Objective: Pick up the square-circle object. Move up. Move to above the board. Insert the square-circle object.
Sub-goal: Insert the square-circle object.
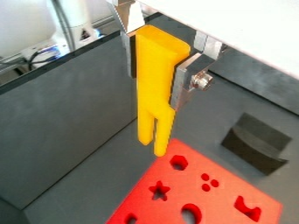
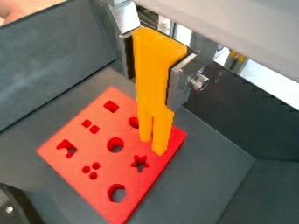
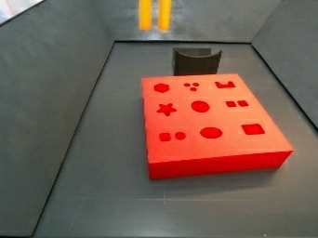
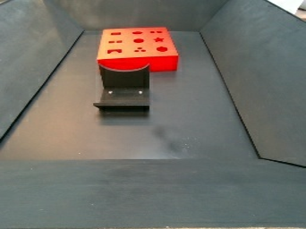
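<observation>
Fingers (image 1: 197,72) of the gripper (image 1: 163,52) pinch the upper end of the square-circle object (image 1: 156,83), silver plates flat against its sides in both wrist views. Object hangs upright, its two parallel prongs pointing down, clear of everything beneath. Gripper (image 2: 152,57) is held high over the bin. In a side view only the two prong tips (image 3: 154,14) show at the top edge, above and to the left of the fixture (image 3: 195,61). Board (image 3: 211,125) lies flat on the dark floor, shaped holes facing up; the prongs hang over its near edge in a wrist view (image 2: 112,149). Fixture (image 4: 123,92) stands just beside the board (image 4: 138,47), not touching it.
</observation>
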